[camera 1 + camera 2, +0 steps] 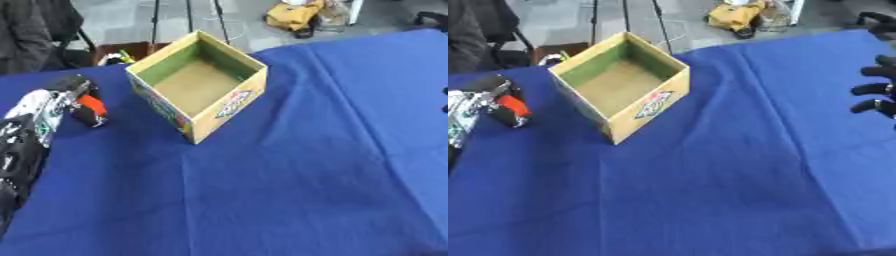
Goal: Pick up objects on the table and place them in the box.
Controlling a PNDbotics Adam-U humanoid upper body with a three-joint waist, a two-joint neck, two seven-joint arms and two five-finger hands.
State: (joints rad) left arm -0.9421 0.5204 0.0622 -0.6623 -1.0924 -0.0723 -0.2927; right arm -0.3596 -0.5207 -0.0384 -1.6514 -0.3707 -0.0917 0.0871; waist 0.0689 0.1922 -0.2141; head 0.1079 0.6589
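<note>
**A:** Start at the near edge. What lies closest?

**B:** Bare blue cloth (289, 190) over the counter, creased, nothing on it in the near half.

**A:** And the left arm?

**B:** It comes in along the left side, black and silver. The left hand (74, 97) is at the left edge, level with the box, its fingers curled round a small orange and black object (91, 107). I cannot make out what the object is, only an orange part against darker pieces. It sits beside the box, apart from it, low over the cloth; whether it touches the cloth I cannot tell.

**A:** The right hand?

**B:** The right hand (875, 90) shows only as dark fingers poking in from the right edge, spread and roughly straight, holding nothing, well apart from the box.

**A:** The box itself?

**B:** An open cardboard box (229, 105) stands upright left of centre, one corner turned toward the camera, printed label on its side, brown floor bare.

**A:** Beyond it?

**B:** Past the counter's far edge, a yellow bag (293, 15) on the floor.
</note>
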